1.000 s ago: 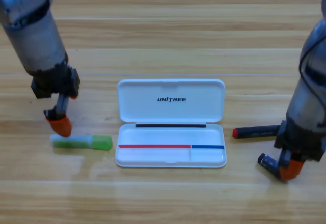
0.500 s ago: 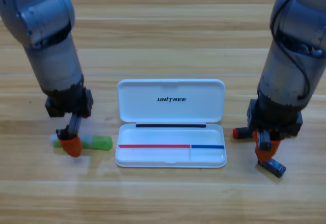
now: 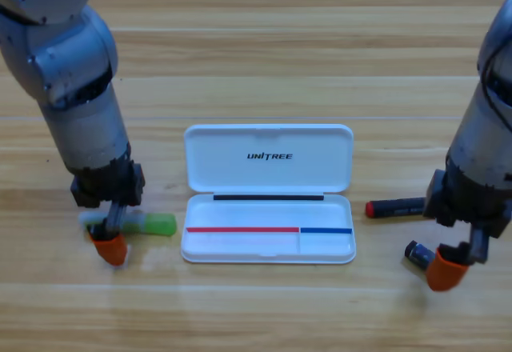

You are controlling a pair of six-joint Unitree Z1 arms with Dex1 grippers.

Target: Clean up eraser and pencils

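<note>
Wooden plank worktop, viewed from above. At its centre lies an open white plastic hinged case, lid folded back flat and printed with a dark logo, tray towards the lower edge. Nothing loose is visible inside the tray.

Left side: the grey left arm descends from the upper left corner. The left gripper points down at the worktop, its orange tip just past the left portion of the translucent green pencil with a whitish end, towards the lower edge. That pencil lies flat, roughly parallel to the case's long edge, just beside the tray's left end but not touching it. Its whitish end is partly covered by the gripper. State of the jaws: cannot be told, as the gap is hidden from this angle; contact with the pencil cannot be confirmed either.

Right side: the grey right arm enters from the right edge. The right gripper hangs low at the lower right, orange tip touching or just beside the small dark navy-black rectangular eraser, which lies on the worktop at a slight tilt, near the case's lower right corner. State of these jaws: cannot be told.

The black-bodied pencil with a red end lies flat just right of the tray, red end towards the case, far end hidden behind the right arm.

Count: 2 pencils and 1 eraser, all outside the case.
</note>
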